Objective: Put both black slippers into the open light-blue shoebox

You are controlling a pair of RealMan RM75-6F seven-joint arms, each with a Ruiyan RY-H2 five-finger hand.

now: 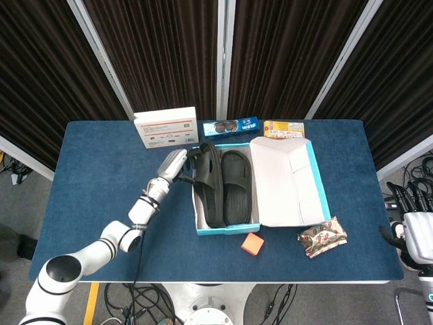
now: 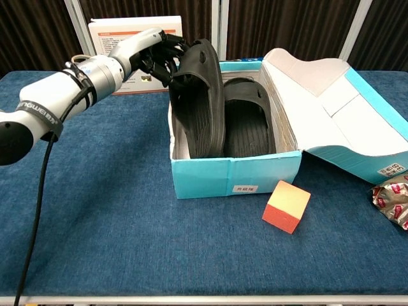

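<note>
The light-blue shoebox (image 1: 226, 230) (image 2: 236, 169) stands open mid-table, its white-lined lid (image 1: 287, 179) (image 2: 331, 102) folded out to the right. One black slipper (image 1: 237, 184) (image 2: 245, 121) lies flat in the box's right half. The other black slipper (image 1: 208, 186) (image 2: 197, 95) is in the left half, tilted, with its far end raised above the rim. My left hand (image 1: 179, 164) (image 2: 153, 54) grips that raised end from the left. My right hand (image 1: 414, 230) hangs off the table's right edge with its fingers apart, holding nothing.
An orange cube (image 1: 252, 244) (image 2: 287, 205) sits in front of the box, with a crinkled snack wrapper (image 1: 323, 237) (image 2: 392, 197) to its right. Behind the box stand a white carton (image 1: 166, 127), a blue biscuit pack (image 1: 231, 126) and a yellow packet (image 1: 284, 128).
</note>
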